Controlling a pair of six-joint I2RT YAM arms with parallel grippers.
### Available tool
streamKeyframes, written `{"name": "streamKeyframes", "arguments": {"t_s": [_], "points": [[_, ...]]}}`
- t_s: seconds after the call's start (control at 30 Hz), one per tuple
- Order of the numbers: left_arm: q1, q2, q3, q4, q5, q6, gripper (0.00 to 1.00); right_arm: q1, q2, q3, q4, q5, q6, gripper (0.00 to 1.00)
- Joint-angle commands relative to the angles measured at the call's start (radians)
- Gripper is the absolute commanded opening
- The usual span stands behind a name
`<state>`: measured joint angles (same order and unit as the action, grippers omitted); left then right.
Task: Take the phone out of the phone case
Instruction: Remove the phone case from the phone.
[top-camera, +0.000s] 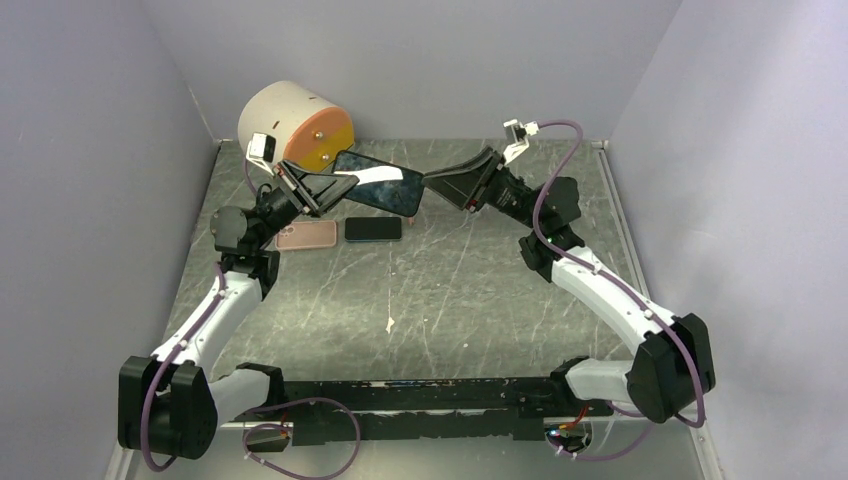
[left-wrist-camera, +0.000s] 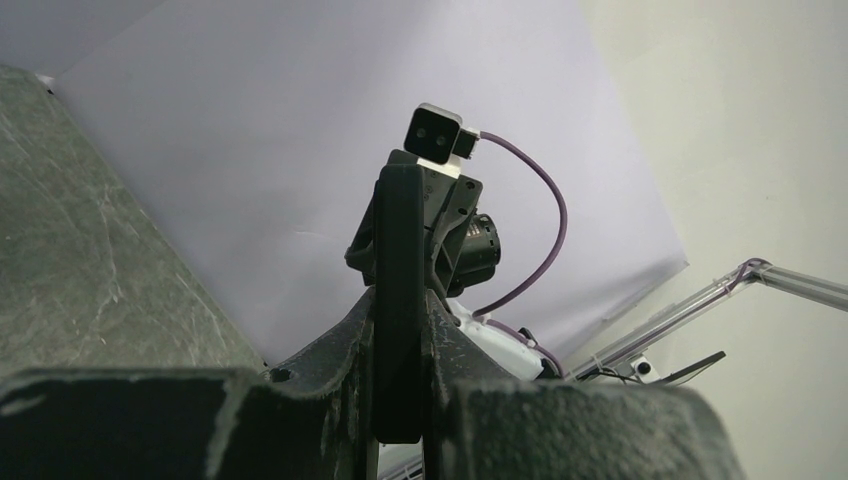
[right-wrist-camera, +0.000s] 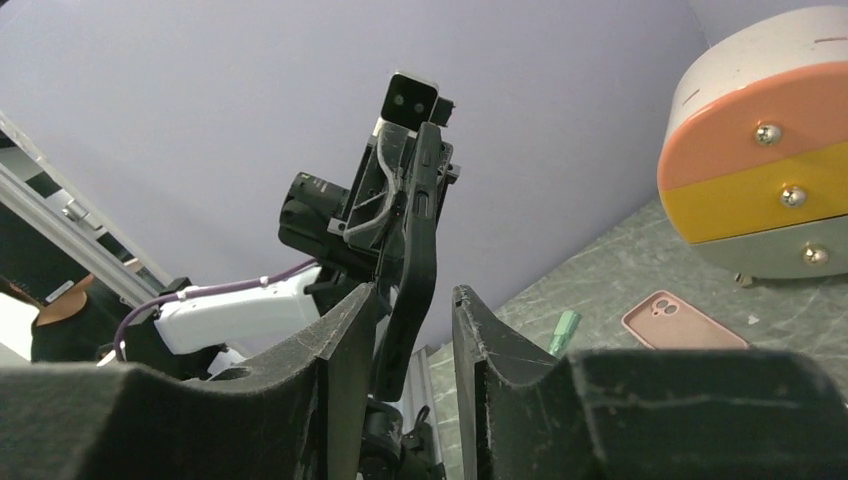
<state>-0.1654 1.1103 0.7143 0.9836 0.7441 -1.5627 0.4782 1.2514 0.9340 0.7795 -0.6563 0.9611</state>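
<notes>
Phone (top-camera: 385, 188), in its phone case (left-wrist-camera: 400, 240): held in the air above the desk (top-camera: 450, 290) | left gripper (left-wrist-camera: 400, 310): jaws clamped narrow on one end | right gripper (right-wrist-camera: 415, 295): jaws parted around the other end, not clamped | risk: an uneven pull twists the case; the phone could spring free and drop onto the desk.

table (top-camera: 480, 290) | pink phone (top-camera: 306, 236); dark phone (top-camera: 373, 229); round chest of drawers
</notes>
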Motion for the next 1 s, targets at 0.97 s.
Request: {"name": "streamKeyframes", "arguments": {"t_s": [0.97], "points": [[-0.008, 0.078, 0.068, 0.35, 0.12, 0.021, 0.03, -0.004, 0.181, 0.142, 0.607, -0.205, 0.43, 0.0]]}}
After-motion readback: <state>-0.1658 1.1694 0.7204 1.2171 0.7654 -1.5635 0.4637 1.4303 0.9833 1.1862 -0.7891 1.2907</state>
